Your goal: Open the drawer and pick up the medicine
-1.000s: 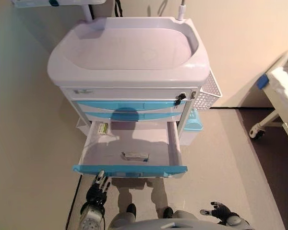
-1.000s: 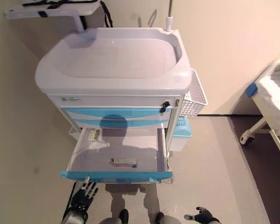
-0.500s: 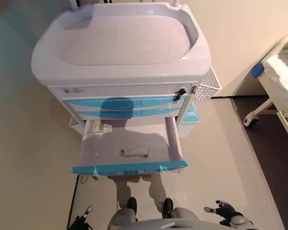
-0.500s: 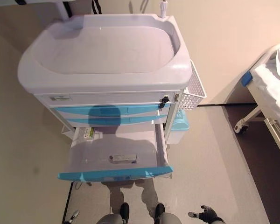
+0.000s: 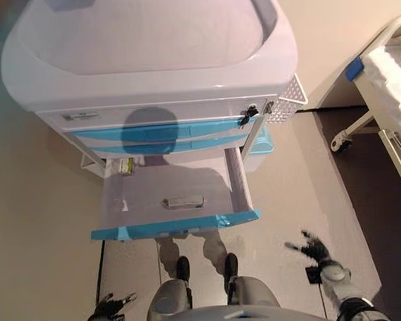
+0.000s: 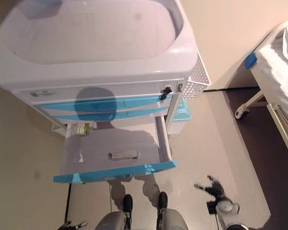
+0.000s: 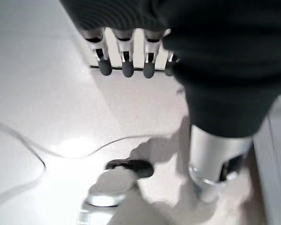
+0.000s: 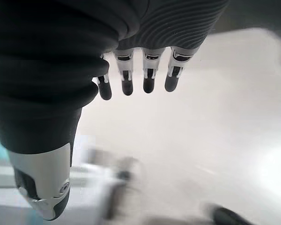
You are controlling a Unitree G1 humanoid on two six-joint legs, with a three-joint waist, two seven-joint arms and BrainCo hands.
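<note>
Medicine: your target, the small flat medicine box (image 5: 183, 201), lies in the open drawer (image 5: 235, 184), near its front edge and about mid-frame in the left eye view. Neither hand touches it.
Right hand fingers: your right hand (image 5: 313, 251) hangs at the lower right of the left eye view with its fingers (image 8: 148, 78) straight, spread and holding nothing; only bare floor shows past them in its wrist view.
Left hand fingers: your left hand (image 5: 109, 308) sits at the bottom left edge of the left eye view, fingers (image 7: 126, 62) straight in a row, empty, pointing at the floor.
Medicine relative to fingers: the box is well apart from both hands, up and left of the right hand, up and right of the left, with the drawer's blue front (image 5: 174, 225) between it and each hand.
Step in hand: you can judge the drawer-opening done, since the lowest drawer of the medical cart (image 5: 147, 67) stands pulled out; the pick has not begun.
Next move: you need to lift one hand over the blue front, lower it into the drawer and close the fingers on the box.
Also in the drawer: a second small packet (image 5: 125, 166) rests at the back left corner; keep clear of it.
</note>
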